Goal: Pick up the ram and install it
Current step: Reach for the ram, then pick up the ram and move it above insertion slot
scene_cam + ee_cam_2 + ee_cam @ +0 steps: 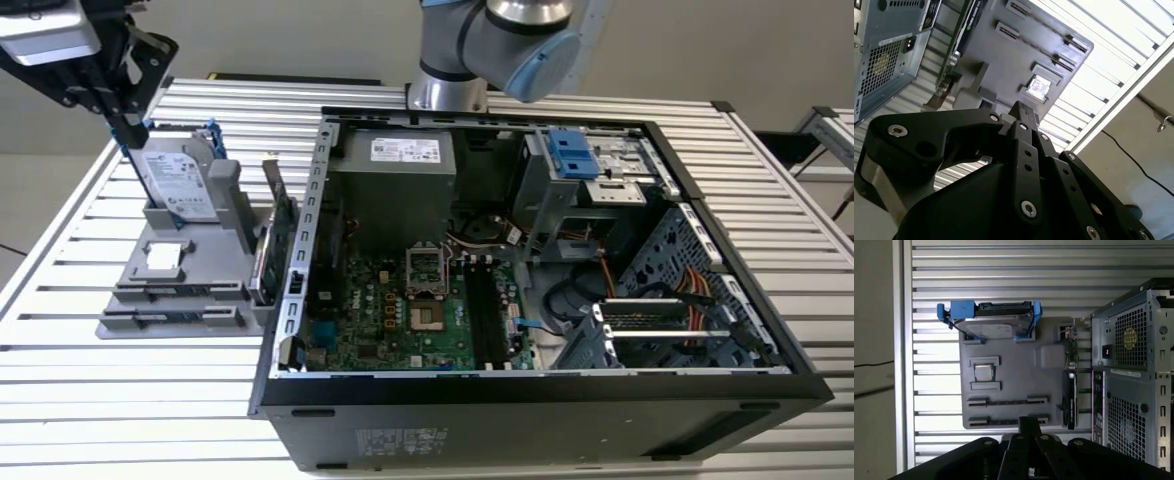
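Slatted metal surface [80, 400] carries everything here. The ram [1006, 401] looks like the thin dark strip parked edge-up in 1 of the 2 clip slots on the grey holder [1049, 385], on the side away from the hard drive [180, 180]. Best guess is it's stood on its long edge so the top edge is exposed for a pinch from above. Its long axis runs from the exterior view's left to right, parallel to the hard drive's face and crosswise to the black memory slots [483, 305] inside the open PC case [534, 420]. The end effector [138, 140] hangs high over the ram's side of the holder. Its fingers are together.
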Available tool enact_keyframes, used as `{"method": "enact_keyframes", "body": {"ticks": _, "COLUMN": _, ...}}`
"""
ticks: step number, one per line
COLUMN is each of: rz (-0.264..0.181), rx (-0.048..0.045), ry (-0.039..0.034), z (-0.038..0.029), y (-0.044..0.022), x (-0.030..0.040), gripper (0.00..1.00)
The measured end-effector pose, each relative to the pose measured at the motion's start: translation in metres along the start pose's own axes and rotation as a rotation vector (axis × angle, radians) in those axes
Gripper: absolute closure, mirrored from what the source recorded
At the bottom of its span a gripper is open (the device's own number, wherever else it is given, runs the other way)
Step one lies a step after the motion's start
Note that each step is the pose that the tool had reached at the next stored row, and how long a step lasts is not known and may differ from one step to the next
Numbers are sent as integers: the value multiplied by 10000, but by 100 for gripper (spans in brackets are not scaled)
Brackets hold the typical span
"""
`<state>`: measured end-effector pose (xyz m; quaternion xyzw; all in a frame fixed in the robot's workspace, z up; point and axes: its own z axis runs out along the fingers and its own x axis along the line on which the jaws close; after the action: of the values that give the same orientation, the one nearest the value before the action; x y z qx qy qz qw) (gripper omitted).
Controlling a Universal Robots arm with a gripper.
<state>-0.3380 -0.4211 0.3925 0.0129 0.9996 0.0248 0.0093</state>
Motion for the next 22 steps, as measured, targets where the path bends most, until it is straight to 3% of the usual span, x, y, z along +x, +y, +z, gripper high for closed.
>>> {"method": "enact_keyframes", "body": {"ticks": 10, "rz": 17, "rx": 1, "ry": 0, "z": -7, "y": -119, "x": 23, "gripper": 100}}
{"method": "enact_keyframes", "body": {"ticks": 22, "rz": 28, "rx": -1, "ry": 0, "z": -11, "y": -181, "x": 80, "gripper": 100}}
